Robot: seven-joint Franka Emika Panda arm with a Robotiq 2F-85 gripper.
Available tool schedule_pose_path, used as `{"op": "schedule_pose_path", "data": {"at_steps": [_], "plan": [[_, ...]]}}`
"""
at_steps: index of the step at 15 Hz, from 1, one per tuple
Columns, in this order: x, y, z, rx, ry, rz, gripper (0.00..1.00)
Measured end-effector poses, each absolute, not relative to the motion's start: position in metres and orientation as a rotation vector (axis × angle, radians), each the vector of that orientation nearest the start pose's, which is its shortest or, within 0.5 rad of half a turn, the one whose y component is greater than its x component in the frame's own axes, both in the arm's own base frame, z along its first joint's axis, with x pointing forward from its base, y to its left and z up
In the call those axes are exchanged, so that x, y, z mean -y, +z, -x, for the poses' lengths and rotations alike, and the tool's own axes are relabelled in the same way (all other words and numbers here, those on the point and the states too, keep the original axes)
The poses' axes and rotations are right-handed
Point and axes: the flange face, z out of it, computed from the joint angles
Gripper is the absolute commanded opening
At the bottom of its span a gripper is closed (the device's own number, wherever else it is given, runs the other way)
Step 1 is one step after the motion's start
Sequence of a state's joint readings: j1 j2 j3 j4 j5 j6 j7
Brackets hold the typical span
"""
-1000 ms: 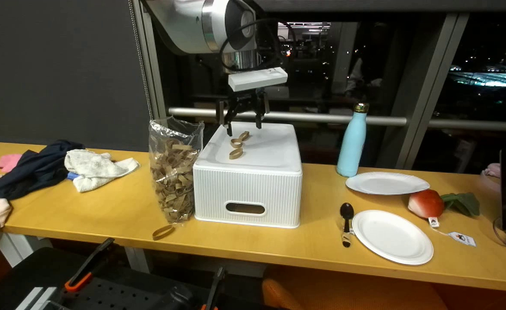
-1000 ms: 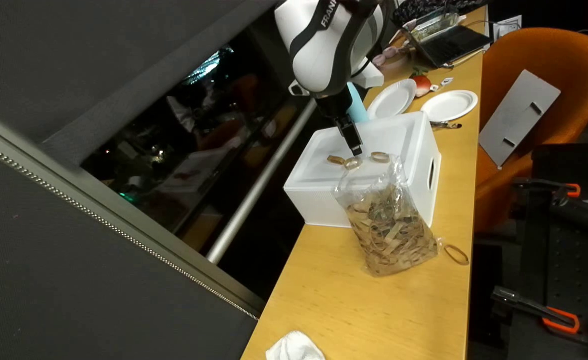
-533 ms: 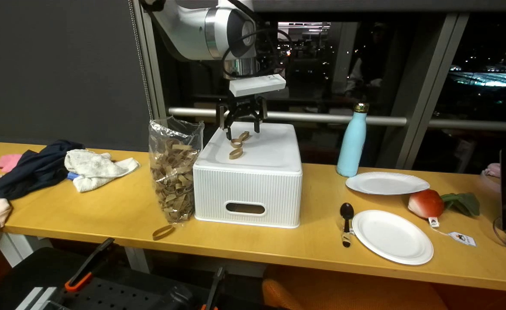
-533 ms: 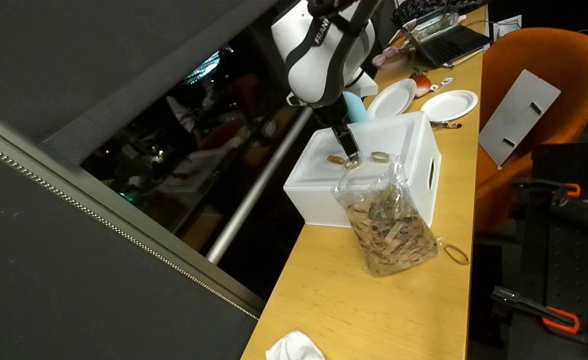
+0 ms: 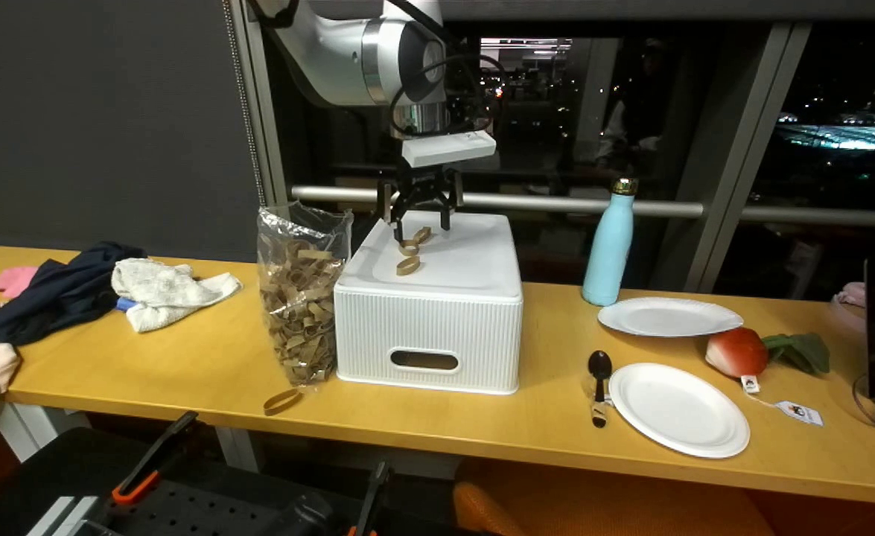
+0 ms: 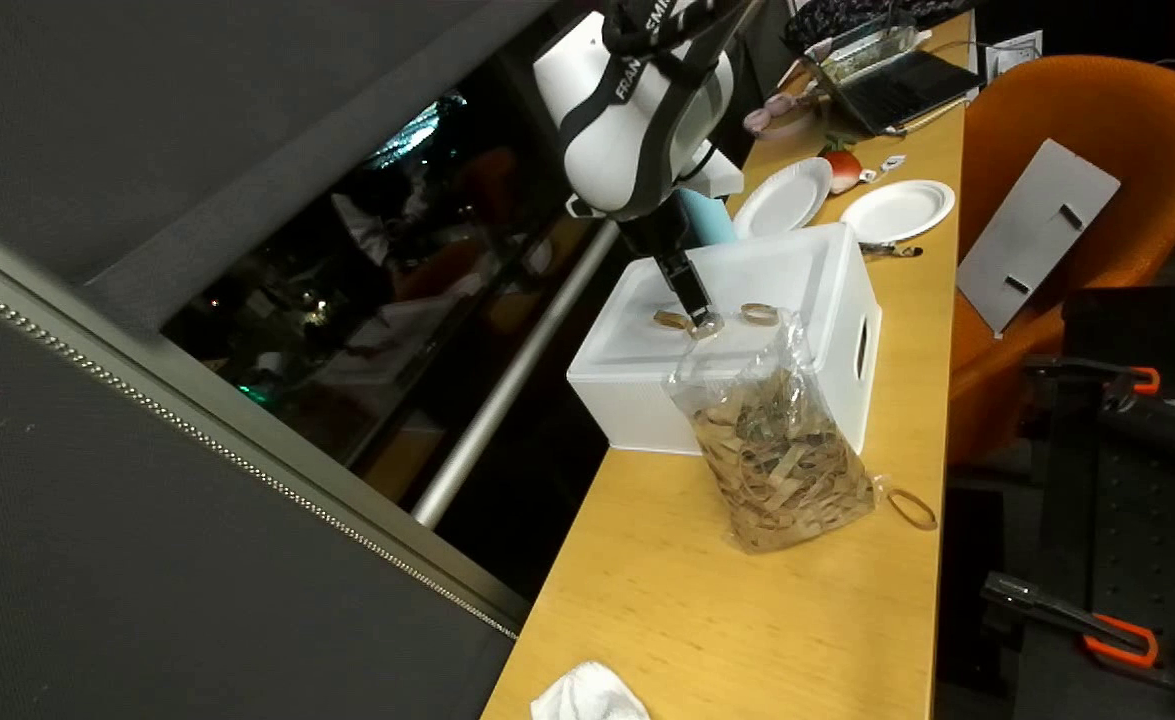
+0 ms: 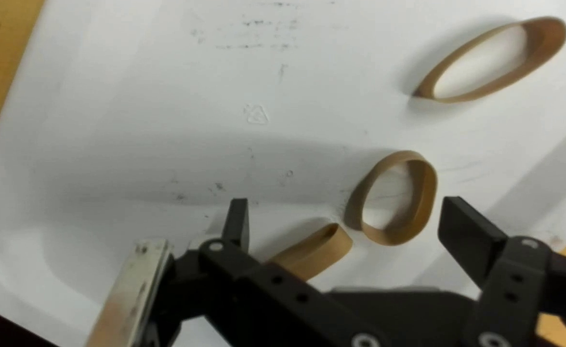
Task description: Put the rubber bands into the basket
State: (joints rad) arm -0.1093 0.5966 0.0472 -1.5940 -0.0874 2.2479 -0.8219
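Three tan rubber bands lie apart on top of the upturned-looking white box (image 5: 474, 257). In the wrist view they are a round loop (image 7: 426, 202), a folded one (image 7: 319, 253) partly hidden by the gripper, and a long loop (image 7: 514, 77) farther off. Another rubber band (image 5: 282, 403) lies on the table. The basket (image 5: 299, 313) shows as a clear open-topped plastic bag full of tan bands, beside the box; it also shows in an exterior view (image 6: 782, 460). My gripper (image 7: 344, 209) is open and empty, just above the box top, the round loop near its right finger in the wrist view.
A blue bottle (image 5: 610, 246), white plates (image 5: 679, 409), a dark spoon (image 5: 599, 368) and a red toy vegetable (image 5: 736, 351) stand beyond the box. Cloths (image 5: 158, 290) lie on the bag's side. A metal rail (image 6: 527, 370) runs along the window.
My open gripper has come down toward the box top, then shifted slightly beside the bands. The bands, bag and box have not moved.
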Motion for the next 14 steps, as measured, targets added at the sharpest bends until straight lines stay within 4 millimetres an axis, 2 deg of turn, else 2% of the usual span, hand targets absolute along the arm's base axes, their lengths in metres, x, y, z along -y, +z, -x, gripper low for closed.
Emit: {"op": "schedule_pose_path", "data": {"at_steps": [5, 7, 8, 10, 11, 14], "plan": [[0.049, 0.287, -0.708, 1.262, -0.036, 2.937, 1.0], [0.048, 0.285, -0.711, 1.265, -0.036, 2.934, 0.97], [0.048, 0.284, -0.713, 1.266, -0.036, 2.933, 0.74], [0.047, 0.282, -0.715, 1.266, -0.029, 2.929, 0.65], [0.047, 0.282, -0.716, 1.268, -0.027, 2.927, 0.55], [0.045, 0.284, -0.72, 1.271, -0.027, 2.925, 0.33]]}}
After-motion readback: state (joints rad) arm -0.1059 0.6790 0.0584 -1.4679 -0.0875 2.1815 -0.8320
